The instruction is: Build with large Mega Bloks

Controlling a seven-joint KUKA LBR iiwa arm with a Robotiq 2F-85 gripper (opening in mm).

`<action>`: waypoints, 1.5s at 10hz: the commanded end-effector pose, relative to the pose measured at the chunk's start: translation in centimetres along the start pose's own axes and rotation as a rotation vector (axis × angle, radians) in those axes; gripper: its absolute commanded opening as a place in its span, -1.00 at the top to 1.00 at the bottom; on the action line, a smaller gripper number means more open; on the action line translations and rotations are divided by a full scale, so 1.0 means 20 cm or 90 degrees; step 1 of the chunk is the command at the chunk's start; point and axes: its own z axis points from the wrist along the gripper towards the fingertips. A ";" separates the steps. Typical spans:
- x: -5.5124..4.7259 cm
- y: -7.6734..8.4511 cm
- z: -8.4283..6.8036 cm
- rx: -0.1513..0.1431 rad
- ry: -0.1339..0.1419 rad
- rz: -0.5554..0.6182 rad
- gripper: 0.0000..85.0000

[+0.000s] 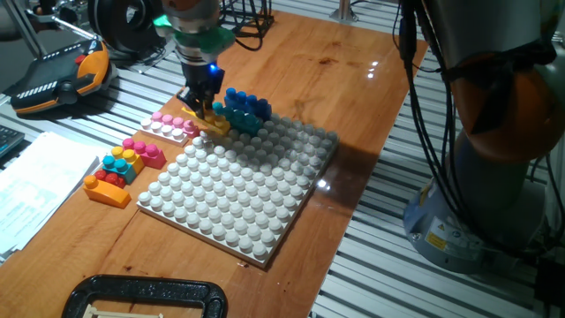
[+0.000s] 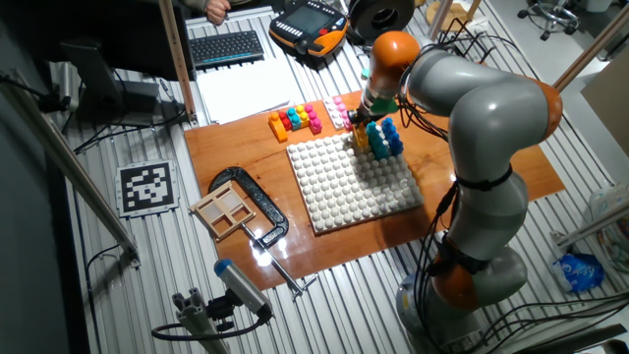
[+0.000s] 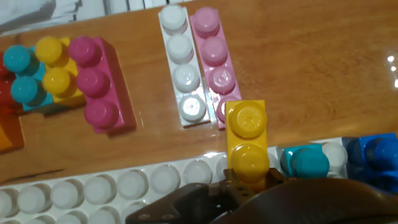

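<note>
My gripper is shut on a yellow-orange brick at the far left corner of the white studded baseplate. One end of the brick reaches over the plate's edge. In the hand view the gripper sits low, with the dark fingers around the brick's near end. A cyan brick and a dark blue brick stand on the plate right beside it, as one fixed view shows for the dark blue brick. A light pink brick lies on the wood next to a white one.
A cluster of loose bricks lies left of the plate: magenta, cyan and yellow, orange. A black clamp and a small wooden tray sit at the table's near edge. Papers and a teach pendant lie beyond.
</note>
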 end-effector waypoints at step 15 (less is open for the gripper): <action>0.19 0.04 0.04 0.015 -0.003 -0.037 1.00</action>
